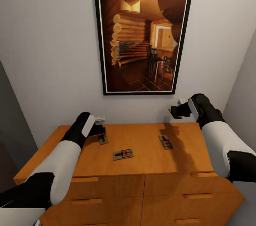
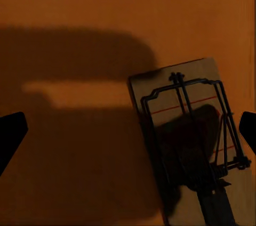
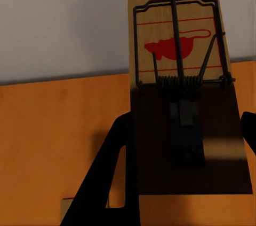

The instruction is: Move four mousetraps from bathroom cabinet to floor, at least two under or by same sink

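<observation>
cabinet [image 1: 142,147] top, three mousetraps [image 1: 123,154], right claw [image 1: 175,112] holding fourth

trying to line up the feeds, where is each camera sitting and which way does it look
Head: high on the robot, looking forward and down at the dresser, the picture above it, and both arms.
Left wrist: near the left pincer, looking down at a mousetrap on the dresser top; dark fingertips at the edges.
Right wrist: near the right pincer, looking along a held mousetrap toward the wall.
Shared: the orange dresser top.
</observation>
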`<state>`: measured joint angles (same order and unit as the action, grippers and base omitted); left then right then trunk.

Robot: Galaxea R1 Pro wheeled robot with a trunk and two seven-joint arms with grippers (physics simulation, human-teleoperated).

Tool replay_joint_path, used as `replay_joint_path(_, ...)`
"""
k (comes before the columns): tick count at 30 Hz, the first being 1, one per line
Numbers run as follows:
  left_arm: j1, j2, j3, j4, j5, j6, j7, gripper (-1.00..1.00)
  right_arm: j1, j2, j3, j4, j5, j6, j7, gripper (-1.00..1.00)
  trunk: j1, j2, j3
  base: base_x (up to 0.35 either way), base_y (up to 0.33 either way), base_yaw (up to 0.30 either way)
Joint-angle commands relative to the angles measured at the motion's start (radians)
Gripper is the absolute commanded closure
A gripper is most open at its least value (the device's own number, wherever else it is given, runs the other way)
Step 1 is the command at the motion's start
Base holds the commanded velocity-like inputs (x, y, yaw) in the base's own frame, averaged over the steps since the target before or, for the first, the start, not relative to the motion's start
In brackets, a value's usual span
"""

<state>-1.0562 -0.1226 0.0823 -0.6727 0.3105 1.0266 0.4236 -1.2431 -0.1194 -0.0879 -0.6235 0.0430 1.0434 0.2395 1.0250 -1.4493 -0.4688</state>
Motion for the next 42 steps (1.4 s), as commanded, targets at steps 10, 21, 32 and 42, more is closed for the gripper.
replay_joint_path(10,-0.001,-0.026,0.008,-0.044,0.016,0.006,0.008,-1.0,-0.001,0.001,-0.001,-0.001,0.005,0.004,0.004,1.0,0.0,-0.001,-0.001,0.0,0.0,0.0)
replay_joint_path(21,-0.001,-0.048,0.002,-0.057,0.018,0.014,0.009,-1.0,0.0,0.001,-0.002,0.007,0.005,0.004,0.002,1.0,0.0,-0.001,-0.001,0.0,0.0,0.0)
replay_joint_path(32,-0.001,-0.048,-0.005,-0.057,0.016,0.015,0.009,-1.0,-0.001,0.001,-0.003,0.01,0.005,0.004,0.001,1.0,0.0,-0.001,-0.001,0.0,0.0,0.0)
replay_joint_path(42,-0.001,-0.048,-0.006,-0.057,0.016,0.014,0.01,-1.0,0.0,0.001,-0.003,0.013,0.005,0.004,0.002,1.0,0.0,-0.001,0.0,0.0,0.0,0.063)
